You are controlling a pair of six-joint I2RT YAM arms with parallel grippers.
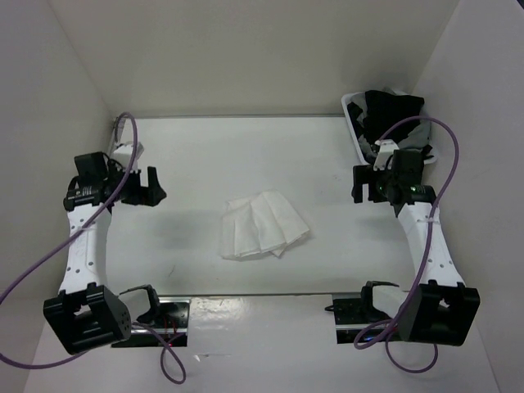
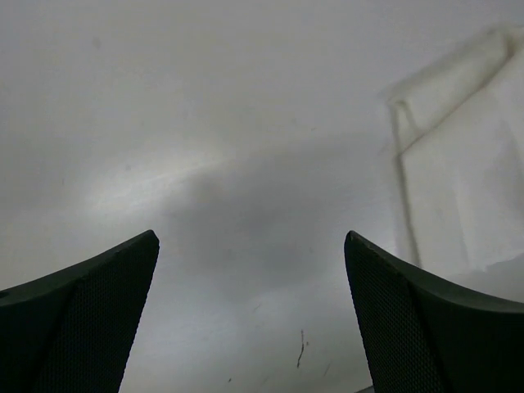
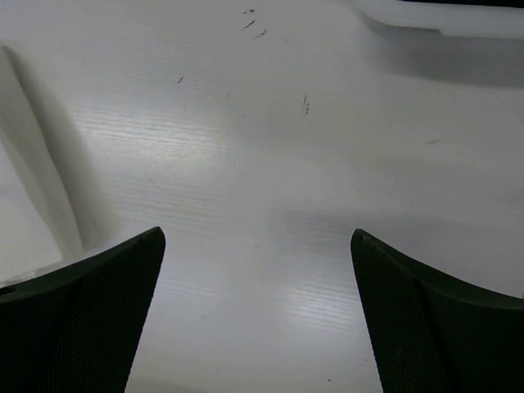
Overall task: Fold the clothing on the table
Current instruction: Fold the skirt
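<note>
No legible text, label, brand or number was observed: none on the table (image 1: 327,164), clothing (image 1: 262,228) or basket (image 1: 352,110).

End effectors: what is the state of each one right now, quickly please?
Left end effector: open, holding nothing.
Right end effector: open, holding nothing.

Left claw (image 1: 152,187) and right claw (image 1: 361,185): both spread wide, both empty.
Left arm (image 1: 86,241) extends forward from its base, wrist turned inward. Right arm (image 1: 431,237) mirrors it on the opposite side. Each claw's jaws stand well apart with nothing between them.
</note>
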